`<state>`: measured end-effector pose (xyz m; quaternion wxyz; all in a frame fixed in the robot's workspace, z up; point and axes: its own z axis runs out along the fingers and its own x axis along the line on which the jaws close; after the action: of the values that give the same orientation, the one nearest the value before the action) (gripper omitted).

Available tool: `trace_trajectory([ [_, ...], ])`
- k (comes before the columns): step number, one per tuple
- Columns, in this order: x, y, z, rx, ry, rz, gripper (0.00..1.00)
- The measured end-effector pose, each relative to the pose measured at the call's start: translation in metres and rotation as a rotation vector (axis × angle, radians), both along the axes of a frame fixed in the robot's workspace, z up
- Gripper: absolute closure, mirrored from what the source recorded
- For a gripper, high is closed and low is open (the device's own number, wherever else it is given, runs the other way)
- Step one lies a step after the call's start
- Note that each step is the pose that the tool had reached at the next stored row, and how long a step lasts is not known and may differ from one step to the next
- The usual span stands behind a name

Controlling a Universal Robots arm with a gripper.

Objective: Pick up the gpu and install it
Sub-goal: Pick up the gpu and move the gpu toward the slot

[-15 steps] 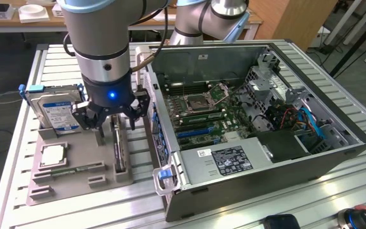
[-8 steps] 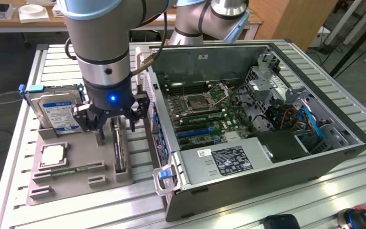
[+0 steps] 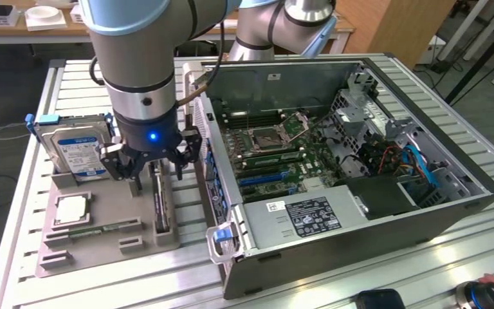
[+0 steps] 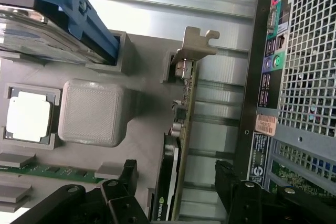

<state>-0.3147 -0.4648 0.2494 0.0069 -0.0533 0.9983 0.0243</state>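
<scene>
Hard drive [image 3: 75,151] & chip [image 3: 69,209] sit in gray tray [image 3: 101,251] at exterior view's left. Next, gripper [image 3: 156,175] hangs wide open over the gpu [image 3: 161,209], a finger each side, holding nothing. Gpu stands on edge in tray slot, beside open PC case [image 3: 298,80].

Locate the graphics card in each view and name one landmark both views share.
Exterior view: the graphics card stands on edge in the grey tray, just below the open gripper, beside the computer case.
Wrist view: the graphics card runs edge-on between the gripper's fingers, metal bracket at its far end.
Shared landmark: the hard drive, standing in the same tray.
</scene>
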Motion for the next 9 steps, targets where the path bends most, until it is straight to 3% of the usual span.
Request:
trace_trajectory([
  [5, -0.0001, 0.0038, -0.0049, 0.0002, -0.0002, 0.000, 0.29],
  [9, -0.0007, 0.0039, -0.0092, 0.0002, -0.0002, 0.000, 0.29],
])
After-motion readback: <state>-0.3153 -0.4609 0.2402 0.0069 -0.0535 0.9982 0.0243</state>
